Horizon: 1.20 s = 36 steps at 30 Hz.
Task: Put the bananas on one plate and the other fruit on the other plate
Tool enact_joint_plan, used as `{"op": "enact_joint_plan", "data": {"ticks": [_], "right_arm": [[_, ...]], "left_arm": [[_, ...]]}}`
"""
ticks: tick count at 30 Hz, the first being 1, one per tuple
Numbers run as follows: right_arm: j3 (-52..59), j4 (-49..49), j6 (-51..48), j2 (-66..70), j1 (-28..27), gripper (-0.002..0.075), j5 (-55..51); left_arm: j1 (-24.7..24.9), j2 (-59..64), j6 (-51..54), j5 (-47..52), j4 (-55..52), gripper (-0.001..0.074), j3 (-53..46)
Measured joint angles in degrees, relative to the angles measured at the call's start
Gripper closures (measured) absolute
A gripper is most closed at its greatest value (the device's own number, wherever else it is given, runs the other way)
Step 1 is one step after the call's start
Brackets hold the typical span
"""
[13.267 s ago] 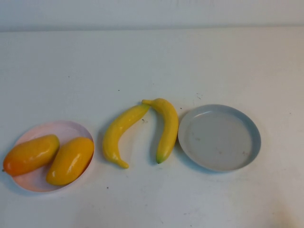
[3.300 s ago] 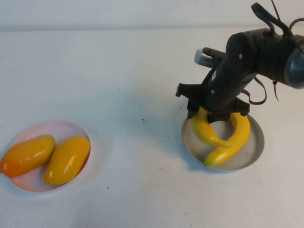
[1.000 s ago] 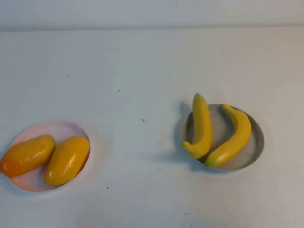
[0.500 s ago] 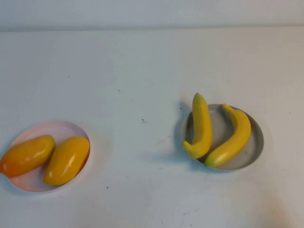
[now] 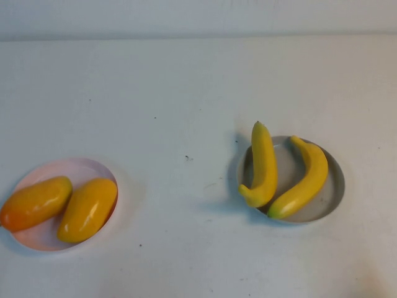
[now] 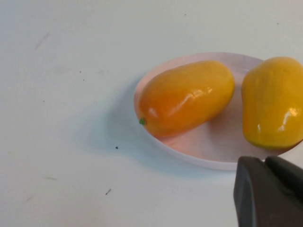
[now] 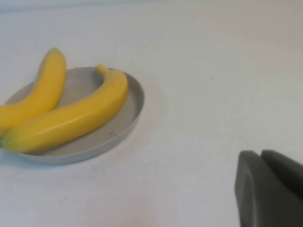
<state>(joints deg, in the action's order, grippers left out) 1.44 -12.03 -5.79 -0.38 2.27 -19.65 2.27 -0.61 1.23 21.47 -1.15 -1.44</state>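
Two yellow bananas [image 5: 288, 174] lie on the grey-blue plate [image 5: 332, 197], on the right side of the white tabletop [image 5: 186, 93]. One banana hangs a little over the plate's left rim. Two fat orange mangoes [image 5: 62, 205] sit side by side on the pink plate [image 5: 87, 166], far off on the left (there is a small gap between them).

The left gripper [image 6: 272, 194] is near the pink plate, above the tabletop, with its fingers pressed together and holding nothing. The right gripper [image 7: 272, 189] is off to the side of the grey-blue plate, also pressed together and holding nothing.
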Motion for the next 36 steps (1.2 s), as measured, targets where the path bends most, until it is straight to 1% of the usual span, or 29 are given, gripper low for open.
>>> {"op": "enact_joint_plan", "data": {"ticks": [5, 11, 36], "right_arm": [[0.0, 0.2, 0.0, 0.0, 0.0, 0.0741, 0.0], [0.0, 3.8, 0.9, 0.0, 0.0, 0.0741, 0.0], [0.0, 3.7, 1.0, 0.0, 0.0, 0.0741, 0.0]], "left_arm": [[0.0, 0.0, 0.0, 0.0, 0.0, 0.0733, 0.0], [0.0, 0.0, 0.0, 0.0, 0.0, 0.0733, 0.0], [0.0, 0.0, 0.0, 0.0, 0.0, 0.0733, 0.0]]}}
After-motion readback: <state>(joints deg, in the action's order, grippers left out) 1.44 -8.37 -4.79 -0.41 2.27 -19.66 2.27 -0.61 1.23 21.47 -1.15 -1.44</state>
